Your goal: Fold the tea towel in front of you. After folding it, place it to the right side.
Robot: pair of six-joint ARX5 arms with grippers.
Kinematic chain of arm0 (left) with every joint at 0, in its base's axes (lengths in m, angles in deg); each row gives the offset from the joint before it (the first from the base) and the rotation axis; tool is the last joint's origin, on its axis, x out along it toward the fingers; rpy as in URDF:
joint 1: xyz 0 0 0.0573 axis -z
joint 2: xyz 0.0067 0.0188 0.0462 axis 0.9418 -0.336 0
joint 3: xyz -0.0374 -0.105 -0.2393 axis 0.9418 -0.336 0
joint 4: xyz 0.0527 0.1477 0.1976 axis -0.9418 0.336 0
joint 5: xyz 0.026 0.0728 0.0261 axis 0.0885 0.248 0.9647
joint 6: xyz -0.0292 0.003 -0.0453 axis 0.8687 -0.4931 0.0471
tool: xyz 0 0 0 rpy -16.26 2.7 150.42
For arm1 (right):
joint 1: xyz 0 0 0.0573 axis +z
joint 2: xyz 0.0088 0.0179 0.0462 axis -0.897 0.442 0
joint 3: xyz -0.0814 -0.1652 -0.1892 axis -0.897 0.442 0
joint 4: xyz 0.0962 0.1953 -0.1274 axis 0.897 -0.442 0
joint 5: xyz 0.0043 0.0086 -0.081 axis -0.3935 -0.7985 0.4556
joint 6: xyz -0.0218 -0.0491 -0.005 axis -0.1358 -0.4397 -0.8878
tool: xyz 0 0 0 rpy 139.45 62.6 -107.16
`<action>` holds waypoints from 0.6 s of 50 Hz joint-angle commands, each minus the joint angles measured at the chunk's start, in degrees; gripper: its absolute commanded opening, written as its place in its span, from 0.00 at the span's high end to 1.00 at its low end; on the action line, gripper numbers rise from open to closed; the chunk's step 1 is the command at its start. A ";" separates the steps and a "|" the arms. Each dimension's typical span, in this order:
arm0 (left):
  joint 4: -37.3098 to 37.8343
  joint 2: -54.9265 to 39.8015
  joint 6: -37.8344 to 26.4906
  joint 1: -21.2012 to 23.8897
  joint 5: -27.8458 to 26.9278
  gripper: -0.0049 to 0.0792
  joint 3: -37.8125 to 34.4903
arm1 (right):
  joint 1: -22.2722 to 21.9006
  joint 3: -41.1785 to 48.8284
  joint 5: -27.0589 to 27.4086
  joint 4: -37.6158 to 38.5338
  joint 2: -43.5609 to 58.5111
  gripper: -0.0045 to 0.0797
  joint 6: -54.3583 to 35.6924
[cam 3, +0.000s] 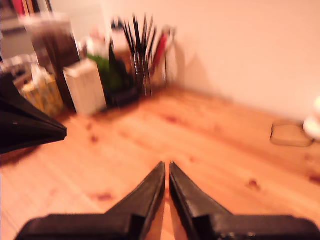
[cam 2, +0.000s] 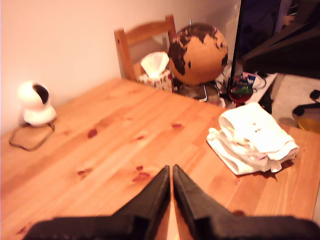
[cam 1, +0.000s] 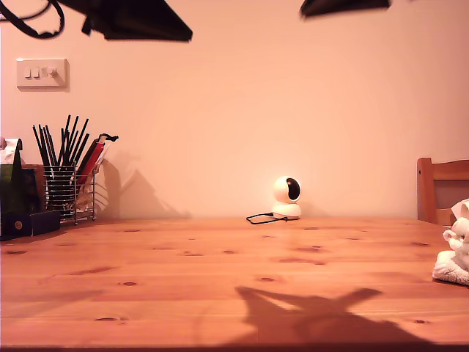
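The white tea towel (cam 1: 456, 253) lies folded in a loose bundle on the wooden table (cam 1: 220, 279), at the exterior view's right edge. The first wrist view shows it whole (cam 2: 252, 137), near the table's edge. My first gripper (cam 2: 171, 167) hangs above the bare wood, well apart from the towel, jaws shut with nothing between them. My second gripper (cam 3: 167, 164) is shut too and empty, over bare table facing the pen holder (cam 3: 142, 60). Only dark parts of two arms (cam 1: 135, 18) show at the top of the exterior view.
A wire holder of black pens (cam 1: 67, 183) and dark boxes (cam 1: 22, 209) stand at the exterior view's left. A small white camera (cam 1: 286, 198) with its cable sits by the wall. A chair (cam 2: 142, 42), tissue box (cam 2: 154, 70) and globe (cam 2: 198, 52) stand beyond the towel's end.
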 commanded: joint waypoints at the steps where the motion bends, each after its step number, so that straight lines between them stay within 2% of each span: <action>1: -0.90 2.29 -0.11 0.07 -0.04 0.97 -3.43 | 1.22 3.08 0.66 1.38 -1.95 0.96 -0.17; 13: -3.15 12.22 2.16 0.09 1.46 0.97 -10.01 | 4.87 5.75 3.10 1.77 -9.68 0.96 -2.58; 20: -1.84 15.47 2.84 0.79 1.29 0.97 -10.21 | 6.60 5.66 4.44 6.84 -11.80 0.96 -2.91; 30: -0.15 15.67 2.82 0.92 1.49 0.97 -10.21 | 6.67 5.51 4.44 4.20 -12.22 0.96 -2.95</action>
